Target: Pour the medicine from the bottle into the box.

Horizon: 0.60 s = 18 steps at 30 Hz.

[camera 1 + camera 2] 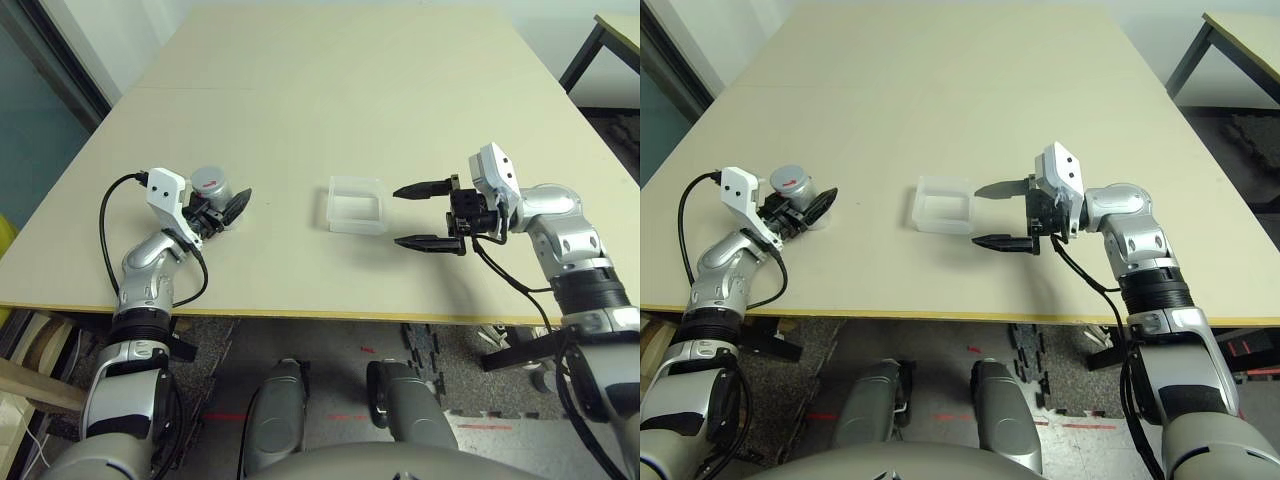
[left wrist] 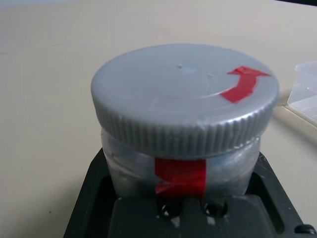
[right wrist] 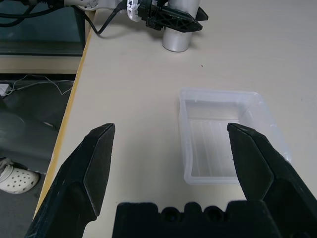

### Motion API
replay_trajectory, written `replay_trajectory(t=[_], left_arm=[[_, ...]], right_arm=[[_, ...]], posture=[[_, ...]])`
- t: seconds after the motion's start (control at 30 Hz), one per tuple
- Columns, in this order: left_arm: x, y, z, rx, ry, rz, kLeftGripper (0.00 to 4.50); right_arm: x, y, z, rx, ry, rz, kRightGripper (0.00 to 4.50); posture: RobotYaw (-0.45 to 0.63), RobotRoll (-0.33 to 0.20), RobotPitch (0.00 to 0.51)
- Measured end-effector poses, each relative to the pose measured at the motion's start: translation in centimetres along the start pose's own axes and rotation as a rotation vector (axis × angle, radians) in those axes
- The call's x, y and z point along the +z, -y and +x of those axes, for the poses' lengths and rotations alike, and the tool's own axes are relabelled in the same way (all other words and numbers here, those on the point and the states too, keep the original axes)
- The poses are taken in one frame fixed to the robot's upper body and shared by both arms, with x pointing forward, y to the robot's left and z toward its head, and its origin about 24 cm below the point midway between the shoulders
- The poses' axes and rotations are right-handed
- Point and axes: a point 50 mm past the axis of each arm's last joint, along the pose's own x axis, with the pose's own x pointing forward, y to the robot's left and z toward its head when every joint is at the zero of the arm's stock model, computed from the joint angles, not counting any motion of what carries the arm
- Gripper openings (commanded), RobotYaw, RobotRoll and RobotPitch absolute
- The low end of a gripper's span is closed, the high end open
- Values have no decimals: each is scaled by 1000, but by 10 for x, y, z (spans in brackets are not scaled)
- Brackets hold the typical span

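Surface [image 1: 330, 110]: a wide, pale beige top that runs from the near edge by the robot to the far end of the room; the things on it all sit close to the near edge.

Right arm: comes in from the right side, silver, its wrist turned so the gripper points left toward the middle.

Left arm: comes up from the near left, bent, with a black cable looping beside it.

Right gripper [image 1: 420, 215]: two black fingers spread wide, nothing between them, held just to the right of the box and apart from it.

Left gripper [image 1: 228, 208]: closing around the middle of the bottle; the black fingers are at both its sides, seen up close in the left wrist view.

Box [image 1: 355, 204]: clear plastic, shallow, square with rounded corners, open side up, in the middle of the surface near the front edge, between the two grippers. I cannot tell whether anything is inside.

Bottle [image 1: 211, 185]: small, silver-grey, standing upright on the surface at the left, well apart from the box.

Cap [image 2: 184, 99]: round, grey, ribbed at the rim, seated on the bottle, with a red arrow on top.

Red mark [image 2: 179, 175]: a strip of red on the bottle's side, below the cap.
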Motion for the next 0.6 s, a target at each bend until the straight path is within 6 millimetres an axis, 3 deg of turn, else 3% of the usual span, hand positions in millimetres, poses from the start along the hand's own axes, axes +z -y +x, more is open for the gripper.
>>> replay_trajectory(t=[0.3,0.6], left_arm=[[3,2,0,-27,1,7,2646],[34,27,11,-229,35,-3,2646]], right_arm=[[0,0,0,-1,-1,2,4500],[4,4,4,-10,35,38,4500]], posture=[[-9,0,122],[-10,0,114]])
